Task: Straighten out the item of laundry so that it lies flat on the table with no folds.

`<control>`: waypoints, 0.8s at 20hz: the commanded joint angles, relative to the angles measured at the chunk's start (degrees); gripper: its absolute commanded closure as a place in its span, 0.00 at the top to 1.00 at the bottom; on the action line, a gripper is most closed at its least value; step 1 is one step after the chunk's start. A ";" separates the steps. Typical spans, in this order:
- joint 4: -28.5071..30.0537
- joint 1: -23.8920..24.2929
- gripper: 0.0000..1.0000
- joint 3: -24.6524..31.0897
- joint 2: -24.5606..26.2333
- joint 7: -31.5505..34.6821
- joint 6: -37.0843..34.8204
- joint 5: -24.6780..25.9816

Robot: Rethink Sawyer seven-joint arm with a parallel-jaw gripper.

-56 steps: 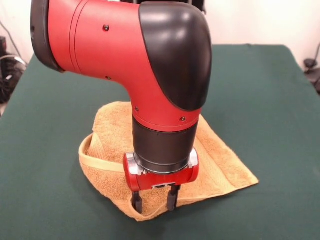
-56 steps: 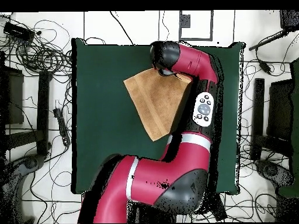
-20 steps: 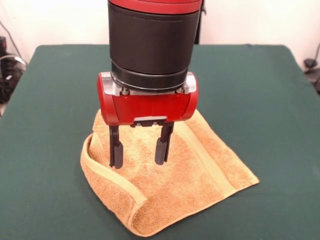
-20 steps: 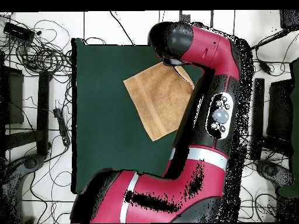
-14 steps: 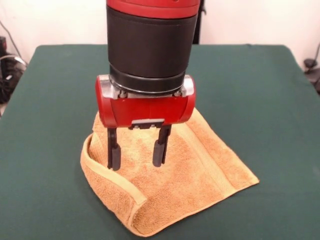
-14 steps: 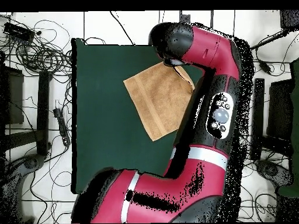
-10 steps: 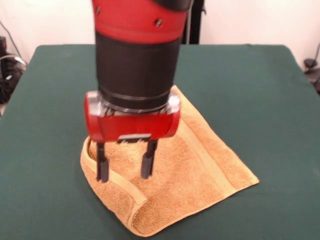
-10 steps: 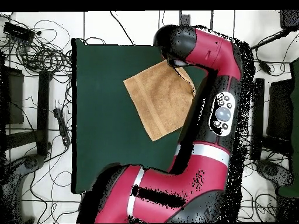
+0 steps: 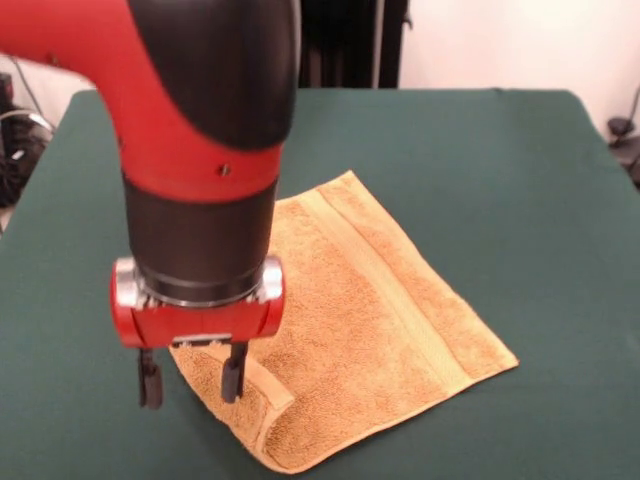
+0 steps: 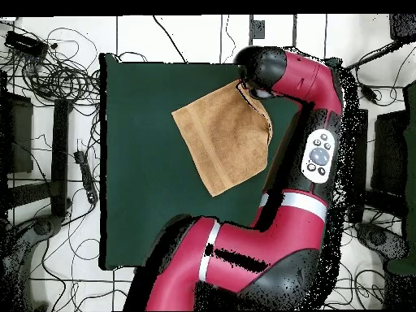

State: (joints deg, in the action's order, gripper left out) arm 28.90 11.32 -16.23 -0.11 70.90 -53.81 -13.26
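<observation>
The item of laundry (image 9: 370,310), a golden-orange towel, lies on the green table (image 9: 500,160) with its near-left edge folded over into a raised hem. A ribbed band runs along its right side. My gripper (image 9: 191,385) is open and low at that folded left edge. One finger (image 9: 232,375) stands over the hem and the other hangs over bare table just left of the towel. Nothing is held between them. In the overhead view the towel (image 10: 219,134) shows as a slanted four-sided shape, and the arm's wrist (image 10: 260,69) hides the gripper and the towel's corner beneath it.
The arm's red and black wrist (image 9: 200,150) blocks the towel's far-left part in the front view. Cables and stands (image 10: 49,73) ring the table (image 10: 138,179) on the floor. The towel's near corner lies close to the table's front edge.
In the front view the gripper has risen, then moved left and down, from above the towel's middle to its folded left edge, staying open. The towel has changed shape.
</observation>
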 commanded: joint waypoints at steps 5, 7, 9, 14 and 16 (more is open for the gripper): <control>0.21 -1.07 1.00 6.45 3.93 0.68 -0.44 1.56; 0.50 -1.07 1.00 6.53 3.68 0.61 -0.77 1.42; 0.90 -1.09 1.00 6.61 3.29 0.63 -1.18 1.26; 1.68 -1.08 1.00 6.71 2.53 0.37 -1.43 1.31; 2.69 -1.06 1.00 6.91 1.75 0.10 -1.56 1.26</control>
State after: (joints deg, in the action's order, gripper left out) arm 27.75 11.78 -16.23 3.40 70.90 -53.81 -12.58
